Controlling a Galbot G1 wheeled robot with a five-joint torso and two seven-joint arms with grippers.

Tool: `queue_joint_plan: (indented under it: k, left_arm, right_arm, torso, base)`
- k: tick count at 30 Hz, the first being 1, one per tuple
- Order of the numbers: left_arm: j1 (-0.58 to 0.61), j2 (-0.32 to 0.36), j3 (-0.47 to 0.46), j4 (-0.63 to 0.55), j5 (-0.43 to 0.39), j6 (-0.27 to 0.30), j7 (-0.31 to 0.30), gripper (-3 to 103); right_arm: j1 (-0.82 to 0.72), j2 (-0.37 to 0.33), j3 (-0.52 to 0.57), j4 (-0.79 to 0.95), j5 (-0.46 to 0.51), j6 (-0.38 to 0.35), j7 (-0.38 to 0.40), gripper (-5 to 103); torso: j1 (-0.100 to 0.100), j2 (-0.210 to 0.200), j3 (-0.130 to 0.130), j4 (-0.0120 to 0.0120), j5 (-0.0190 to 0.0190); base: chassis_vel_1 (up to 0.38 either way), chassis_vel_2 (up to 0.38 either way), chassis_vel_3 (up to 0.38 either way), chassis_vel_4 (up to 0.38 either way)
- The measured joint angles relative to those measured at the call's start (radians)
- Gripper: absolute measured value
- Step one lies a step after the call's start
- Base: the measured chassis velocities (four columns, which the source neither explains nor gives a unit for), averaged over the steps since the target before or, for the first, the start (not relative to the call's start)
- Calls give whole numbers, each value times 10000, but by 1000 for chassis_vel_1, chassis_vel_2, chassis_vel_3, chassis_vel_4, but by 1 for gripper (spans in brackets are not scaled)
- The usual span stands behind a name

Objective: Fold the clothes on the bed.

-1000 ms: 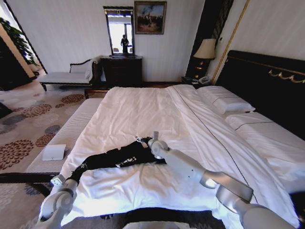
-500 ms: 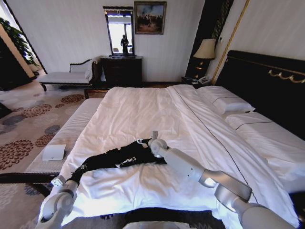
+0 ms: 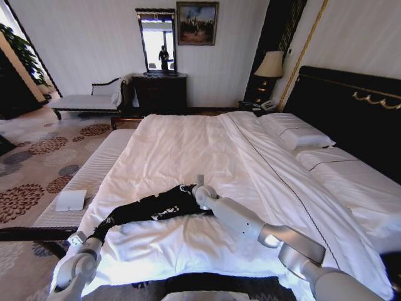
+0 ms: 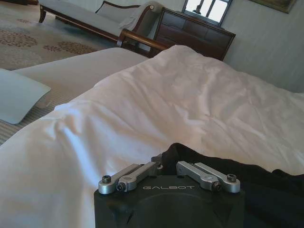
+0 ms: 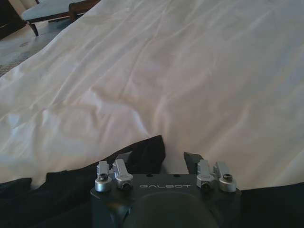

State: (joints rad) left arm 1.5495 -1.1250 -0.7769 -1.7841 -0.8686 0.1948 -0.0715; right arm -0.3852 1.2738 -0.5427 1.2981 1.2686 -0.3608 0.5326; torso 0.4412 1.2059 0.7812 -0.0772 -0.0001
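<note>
While the right gripper was still closing and the left (image 3: 108, 221) pinched the limp T-shirt (image 3: 153, 207) low in frame, its edges looked the best hold.

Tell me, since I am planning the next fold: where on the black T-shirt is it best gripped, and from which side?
The black T-shirt lies bunched in a long band across the near part of the bed. Its two ends look best: the left gripper from the bed's left edge, the right gripper at the raised far fold, each coming in low along the sheet, probably pinching hem cloth only.
</note>
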Motion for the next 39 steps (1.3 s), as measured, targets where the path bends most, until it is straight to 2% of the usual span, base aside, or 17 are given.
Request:
queue_joint_plan:
  k: [11,14,16,17,19,20,21,24,27,29,32,34,37,39]
  left_arm:
    - [-62,112,37,181,-9,-27,9,0]
    - [-88,141,51,262,-29,-49,13,0]
    - [-94,143,54,268,-32,-54,13,0]
    - [-110,148,61,279,-41,-66,14,0]
    - [-122,151,63,281,-49,-70,13,0]
    - [-134,162,64,282,-61,-76,13,0]
    - [-136,163,64,283,-63,-77,13,0]
    - [-166,189,64,283,-91,-99,14,0]
    - [-339,237,58,293,-291,-157,13,0]
    - [-406,238,55,294,-365,-170,13,0]
    - [-696,256,46,193,-789,-207,9,0]
    - [-752,268,46,165,-866,-209,9,0]
    - [-1177,385,117,-36,-1115,-187,8,0]
    - [-1269,413,138,-111,-1155,-158,1,0]
  right_arm:
    - [-61,128,-74,-95,-77,-6,1,60]
    - [-94,110,-78,-141,-159,71,-57,47]
    - [-103,109,-79,-143,-168,100,-68,47]
    - [-134,105,-79,-145,-193,210,-110,37]
    - [-153,98,-79,-145,-198,257,-134,37]
    - [-177,79,-75,-118,-200,313,-174,25]
    - [-184,73,-73,-104,-200,328,-183,25]
    - [-249,11,-29,67,-185,453,-260,14]
    - [-507,-271,129,630,-148,903,-449,3]
    - [-590,-387,186,799,-144,1040,-513,2]
    - [-986,-1089,621,1555,-139,1648,-956,0]
    - [-1051,-1250,720,1684,-140,1768,-1083,0]
    - [-1451,-2335,1354,2525,-317,2543,-2160,0]
    - [-1536,-2516,1474,2707,-351,2662,-2355,0]
  torso:
    - [0,0,0,0,0]
    - [0,0,0,0,0]
    - [0,1,0,0,0]
    - [0,0,0,0,0]
    - [0,0,0,1,0]
    - [0,1,0,1,1]
    - [0,0,0,0,1]
    - [0,0,0,1,1]
    - [0,0,0,3,2]
    - [0,0,0,3,2]
    - [0,0,0,2,3]
    - [0,0,0,2,4]
    - [0,0,0,-1,4]
    - [0,0,0,-1,4]
  base:
    - [0,0,0,0]
    - [0,0,0,0]
    - [0,0,0,0]
    - [0,0,0,0]
    - [0,0,0,0]
    - [0,0,0,0]
    - [0,0,0,0]
    - [0,0,0,0]
    - [0,0,0,0]
    - [0,0,0,0]
    - [0,0,0,0]
    - [0,0,0,0]
    - [0,0,0,0]
    - [0,0,0,0]
